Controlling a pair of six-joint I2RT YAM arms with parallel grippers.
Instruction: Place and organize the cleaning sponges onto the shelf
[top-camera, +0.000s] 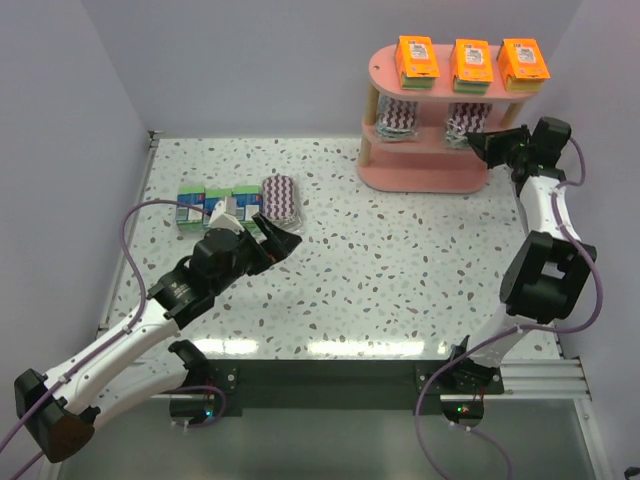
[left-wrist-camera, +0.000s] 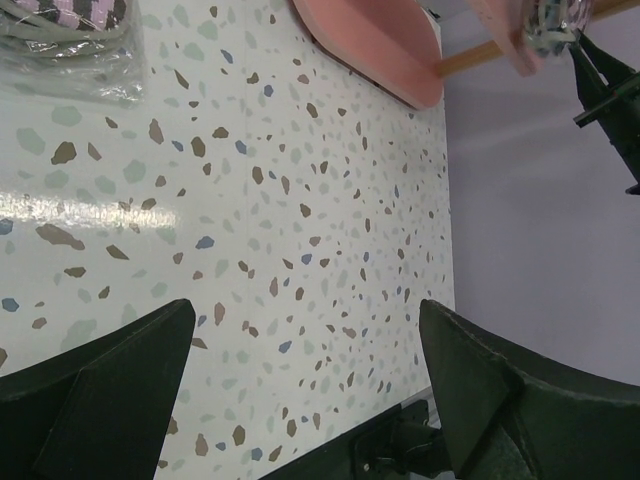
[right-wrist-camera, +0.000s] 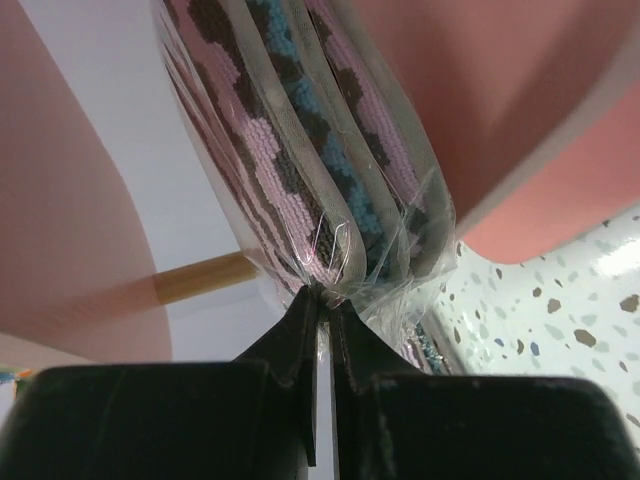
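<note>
The pink shelf (top-camera: 415, 178) is standing at the far right of the speckled table (top-camera: 400, 260). Its top tier is carrying three orange packs (top-camera: 472, 62) in a row, each showing a white label, but the print is coming through too small to read. On the middle tier a first zigzag pack (top-camera: 400, 118) is sitting at the left. To its right, the right gripper (top-camera: 476, 142) is pinching the clear wrap of a second zigzag pack (top-camera: 464, 120) with its jaws closed. The wrist view is showing the tips clamping the wrap's seam, purple, white and blue weave right above them. That pack seems to be resting on the middle board, though the contact is hard to judge. At the far left of the table, three blue-green boxes (top-camera: 218, 205) are lying side by side, their labels unreadable too. A third zigzag pack (top-camera: 281, 198) is lying just to their right. The left gripper (top-camera: 272, 240) is hovering just on the near side of them, jaws spread wide and holding nothing.
</note>
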